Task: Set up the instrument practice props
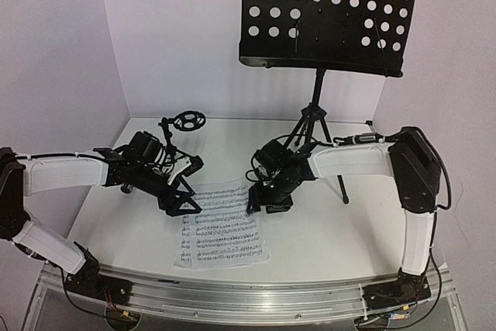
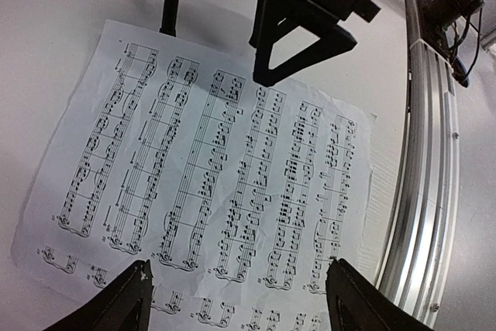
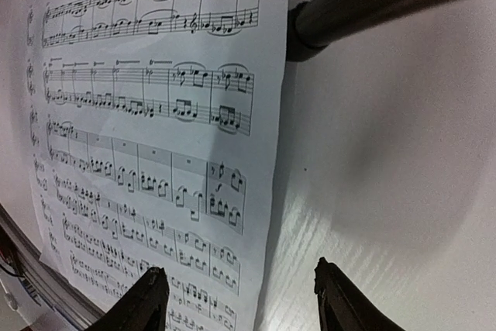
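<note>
Sheet-music page (image 1: 225, 226) flat near front edge, left gripper (image 2: 240, 288) released above it, right gripper (image 3: 242, 292) closing over its right margin

One music stand (image 1: 310, 53), one mic stand (image 1: 167, 131), and sheet music (image 1: 225, 230) whose page count is unclear.

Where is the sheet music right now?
The sheet music lies flat on the table, front centre in the top view, between the left gripper and right gripper.

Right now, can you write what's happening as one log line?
left end effector: open, above sheet music | right end effector: open, over page edge | music stand tray: no pages | mic stand: back left
</note>
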Available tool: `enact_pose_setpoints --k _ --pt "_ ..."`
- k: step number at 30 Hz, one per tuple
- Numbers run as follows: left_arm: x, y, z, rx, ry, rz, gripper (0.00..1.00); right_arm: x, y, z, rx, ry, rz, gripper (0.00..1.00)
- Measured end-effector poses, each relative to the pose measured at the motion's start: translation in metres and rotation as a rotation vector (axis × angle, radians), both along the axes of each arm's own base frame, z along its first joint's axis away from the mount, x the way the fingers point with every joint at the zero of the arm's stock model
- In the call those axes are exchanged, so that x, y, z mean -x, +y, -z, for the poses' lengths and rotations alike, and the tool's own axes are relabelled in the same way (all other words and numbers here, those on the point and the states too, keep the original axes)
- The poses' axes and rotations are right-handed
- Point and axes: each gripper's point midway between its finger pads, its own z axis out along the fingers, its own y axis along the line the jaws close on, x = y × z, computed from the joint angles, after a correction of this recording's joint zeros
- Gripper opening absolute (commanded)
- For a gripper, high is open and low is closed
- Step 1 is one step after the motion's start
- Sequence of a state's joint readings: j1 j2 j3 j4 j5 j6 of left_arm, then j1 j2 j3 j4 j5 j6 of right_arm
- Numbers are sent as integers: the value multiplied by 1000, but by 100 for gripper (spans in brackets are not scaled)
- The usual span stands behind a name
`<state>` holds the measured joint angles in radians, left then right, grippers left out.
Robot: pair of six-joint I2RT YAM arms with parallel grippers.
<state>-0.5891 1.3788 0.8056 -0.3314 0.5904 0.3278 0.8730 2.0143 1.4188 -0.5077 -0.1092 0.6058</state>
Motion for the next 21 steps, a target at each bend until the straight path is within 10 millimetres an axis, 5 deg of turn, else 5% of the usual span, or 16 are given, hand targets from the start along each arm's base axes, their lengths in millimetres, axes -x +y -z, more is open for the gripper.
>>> enact_pose_setpoints --k 5,11,21 --pt "-2 3 1 30 4 -65 77 -10 9 19 10 11 26 40" --pt "-5 1 -2 56 -9 -89 77 -14 11 24 18 5 37 2" --pt "-10 -2 -8 89 -6 -120 75 -14 12 22 16 -11 5 0"
